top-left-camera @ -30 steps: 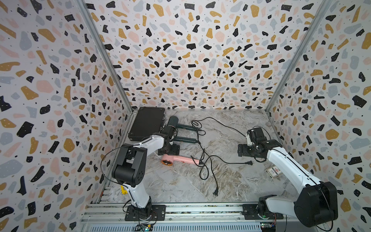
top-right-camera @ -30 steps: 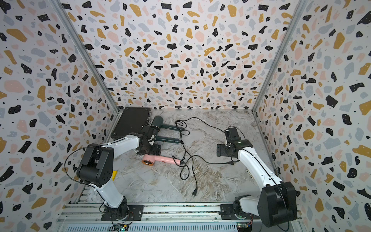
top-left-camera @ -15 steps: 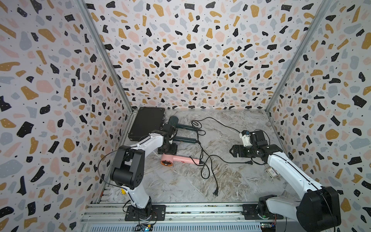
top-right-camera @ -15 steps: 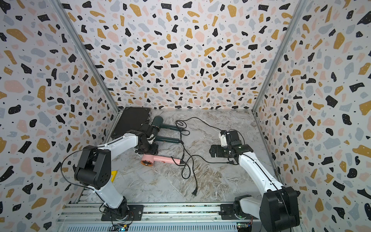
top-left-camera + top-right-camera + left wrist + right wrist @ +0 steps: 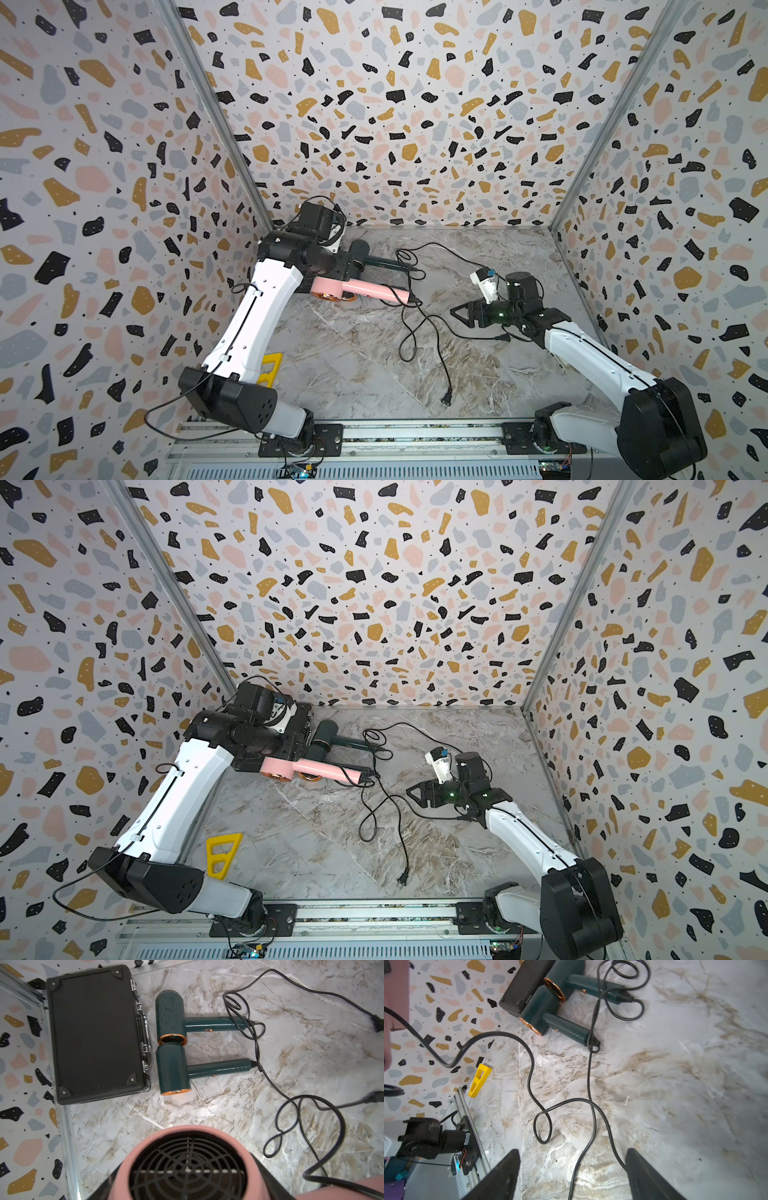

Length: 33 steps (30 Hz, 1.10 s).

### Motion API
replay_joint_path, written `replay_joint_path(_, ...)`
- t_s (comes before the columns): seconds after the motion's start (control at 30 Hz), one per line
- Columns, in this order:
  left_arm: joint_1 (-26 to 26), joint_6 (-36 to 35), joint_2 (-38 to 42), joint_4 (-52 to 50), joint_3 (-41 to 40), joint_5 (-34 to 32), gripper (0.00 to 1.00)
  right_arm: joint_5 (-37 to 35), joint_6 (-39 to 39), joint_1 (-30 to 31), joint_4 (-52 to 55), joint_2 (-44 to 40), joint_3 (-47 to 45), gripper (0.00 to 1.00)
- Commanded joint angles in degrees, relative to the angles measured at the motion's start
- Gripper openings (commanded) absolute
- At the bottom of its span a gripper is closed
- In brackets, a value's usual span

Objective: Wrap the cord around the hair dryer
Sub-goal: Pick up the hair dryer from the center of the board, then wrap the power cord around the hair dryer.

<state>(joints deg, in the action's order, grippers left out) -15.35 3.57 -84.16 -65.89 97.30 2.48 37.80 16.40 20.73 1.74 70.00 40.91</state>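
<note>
The left fingers (image 5: 268, 1184) have clamped onto the pink hair dryer (image 5: 359, 288) and lifted it off the surface (image 5: 353, 374), its cord (image 5: 341, 1126) trailing up with it. The right fingers (image 5: 506, 1172) have swung inward.

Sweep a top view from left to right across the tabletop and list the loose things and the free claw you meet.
Yellow triangular piece → pink hair dryer → right claw.

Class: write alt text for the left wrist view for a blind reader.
A pink hair dryer, grille toward the camera, fills the foreground in the left gripper. Beyond, two green hair dryers lie beside a black case, black cords looping across the table.
</note>
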Motion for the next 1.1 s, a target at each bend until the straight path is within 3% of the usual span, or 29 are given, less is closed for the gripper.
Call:
replay_joint_path(0.0, 0.3, 0.0, 0.8, -0.2, -0.5, 8.0, 0.0, 5.0, 3.3, 2.1, -14.5, 0.6, -1.3, 0.63)
replay_joint_path(0.13, 0.4, 0.9, 1.7, 1.0, -1.6, 10.6, 0.0, 5.5, 8.4, 3.5, -27.4, 4.4, -3.3, 0.53)
replay_joint_path(0.23, 0.5, 1.5, 2.4, 2.1, -2.0, 14.1, 0.0, 5.3, 9.3, 5.6, -35.1, 7.8, -3.6, 0.53)
replay_joint_path(0.3, 0.5, 1.9, 2.6, 2.8, -2.0, 15.8, 0.0, 6.0, 9.3, 7.2, -39.6, 10.1, -3.5, 0.66)
replay_joint_path(0.37, 0.7, 2.1, 2.5, 3.0, -2.0, 17.3, 0.0, 6.7, 9.2, 8.6, -44.1, 11.9, -4.0, 0.88)
replay_joint_path(0.4, 0.7, 2.2, 2.4, 3.0, -2.0, 17.9, 0.0, 6.8, 8.9, 9.2, -45.2, 12.6, -4.0, 0.93)
replay_joint_path(0.6, 0.9, 3.4, 3.0, 4.7, -2.9, 21.8, 0.0, 5.6, 8.7, 11.7, -48.1, 17.4, -1.4, 0.96)
replay_joint_path(0.67, 1.0, 3.7, 3.4, 5.4, -3.6, 22.7, 0.0, 4.7, 10.2, 11.8, -50.4, 19.2, -0.3, 0.9)
replay_joint_path(0.87, 3.1, 5.1, 5.2, 8.9, -7.2, 29.4, 0.0, 4.1, 13.3, 11.8, -53.0, 21.1, 2.2, 0.56)
replay_joint_path(1.0, 4.2, 5.5, 6.3, 11.1, -10.4, 33.1, 0.0, -0.9, 8.1, 11.7, -46.0, 19.2, 2.9, 0.22)
replay_joint_path(1.03, 4.2, 5.0, 6.4, 10.8, -11.0, 33.3, 0.0, -2.4, 6.0, 11.8, -42.7, 18.3, 3.8, 0.06)
replay_joint_path(1.07, 4.2, 4.3, 6.3, 10.5, -11.6, 33.4, 0.0, -3.9, 3.7, 11.8, -39.3, 17.6, 4.8, 0.0)
